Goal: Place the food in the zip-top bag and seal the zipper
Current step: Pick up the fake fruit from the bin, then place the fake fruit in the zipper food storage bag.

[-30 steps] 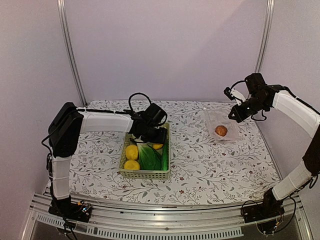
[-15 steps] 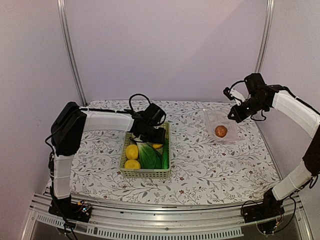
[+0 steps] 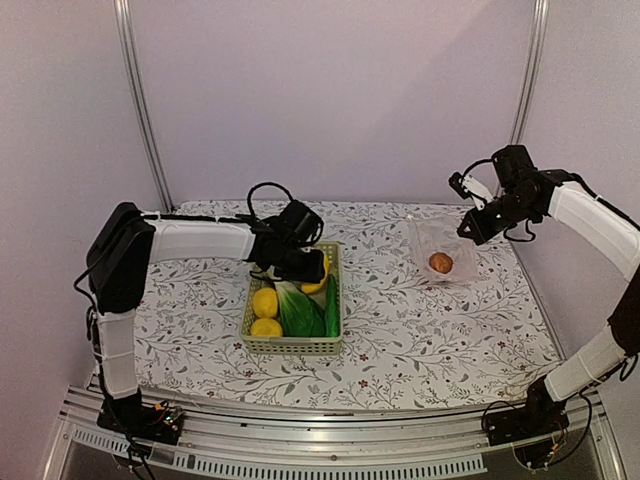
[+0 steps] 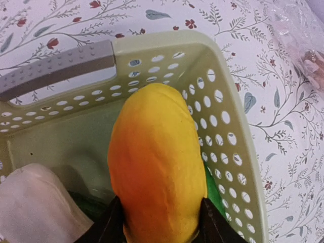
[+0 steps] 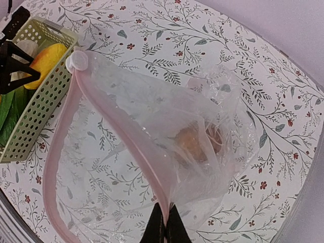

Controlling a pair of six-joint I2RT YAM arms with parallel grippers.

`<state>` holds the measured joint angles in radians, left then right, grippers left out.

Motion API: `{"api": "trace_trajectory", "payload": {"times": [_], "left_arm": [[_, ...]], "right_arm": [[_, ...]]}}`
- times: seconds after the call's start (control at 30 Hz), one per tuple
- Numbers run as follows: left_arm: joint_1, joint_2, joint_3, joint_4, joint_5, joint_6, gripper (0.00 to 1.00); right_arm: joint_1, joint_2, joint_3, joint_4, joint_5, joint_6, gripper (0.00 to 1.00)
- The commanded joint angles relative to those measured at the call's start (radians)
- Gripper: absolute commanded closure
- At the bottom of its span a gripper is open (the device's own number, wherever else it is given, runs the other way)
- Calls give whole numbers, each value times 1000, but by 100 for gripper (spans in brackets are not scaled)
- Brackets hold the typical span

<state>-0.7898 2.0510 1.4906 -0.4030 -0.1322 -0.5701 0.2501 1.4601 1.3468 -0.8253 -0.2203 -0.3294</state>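
The left hand (image 4: 161, 225) clamps a yellow-orange mango (image 4: 157, 162) in the far corner of the basket (image 4: 230, 152): lift it clear of the rim, then carry it right. The right hand (image 5: 164, 227) pinches the pink zipper (image 5: 121, 131) of the zip-top bag (image 5: 217, 101), mouth gaping over the bench (image 5: 167, 30).

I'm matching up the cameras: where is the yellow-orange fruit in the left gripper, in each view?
Top external: yellow-orange fruit left of centre, at the pale green basket's far end, under the left gripper.
Left wrist: the fruit fills the centre.
Right wrist: upper left corner.
Shared landmark: the pale green basket.
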Motion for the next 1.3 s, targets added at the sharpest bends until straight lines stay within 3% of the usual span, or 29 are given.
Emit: {"api": "trace_trajectory", "payload": {"times": [0.0,0.3,0.5,0.77,1.1,1.27], "left_arm": [[4,-174,-55,25,16,2,64],[-94,-365,-107,177,115,54,65],[-204,-382,-101,429,231,104,66],[-279,-250,-40,793,230,221,69],[-282,-60,101,871,219,309,68],[-282,-17,93,867,146,341,51]], "right_arm": [[8,-31,-18,-2,-3,5,100],[10,-17,-19,21,-9,9,100],[36,13,-4,22,-11,7,100],[50,24,66,-48,-126,21,100],[50,-2,137,-150,-243,31,100],[49,-7,152,-175,-303,33,100]]}}
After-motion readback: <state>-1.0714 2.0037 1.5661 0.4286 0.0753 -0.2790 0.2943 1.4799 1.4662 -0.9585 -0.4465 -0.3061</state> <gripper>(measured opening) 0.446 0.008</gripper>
